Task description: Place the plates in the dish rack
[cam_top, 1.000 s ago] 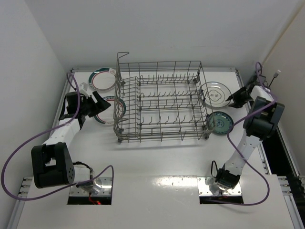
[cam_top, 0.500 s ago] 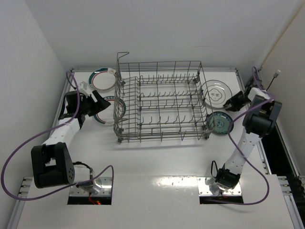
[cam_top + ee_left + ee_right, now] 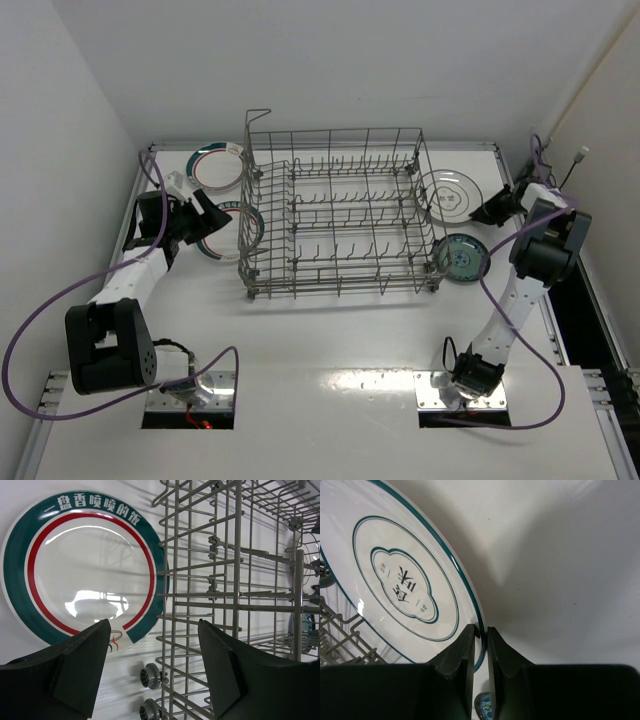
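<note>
The grey wire dish rack (image 3: 335, 215) stands mid-table with no plate in it. Two white plates with green-and-red rims lie left of it, one at the back (image 3: 217, 166) and one by the rack's side (image 3: 236, 232). My left gripper (image 3: 212, 222) hovers open over the nearer one (image 3: 85, 567), holding nothing. My right gripper (image 3: 490, 210) is shut on the right rim of the white plate with thin dark rings (image 3: 447, 193), pinched between the fingers (image 3: 480, 630). The small teal plate (image 3: 462, 257) lies just in front of it.
The rack's small wheels (image 3: 150, 675) and wire side (image 3: 240, 580) are close to my left fingers. White walls enclose the table on the left, back and right. The right arm's cable loops near the teal plate.
My right wrist has swung in toward the ringed plate's rim, and the plate sits slightly further back. The left arm has not moved.
</note>
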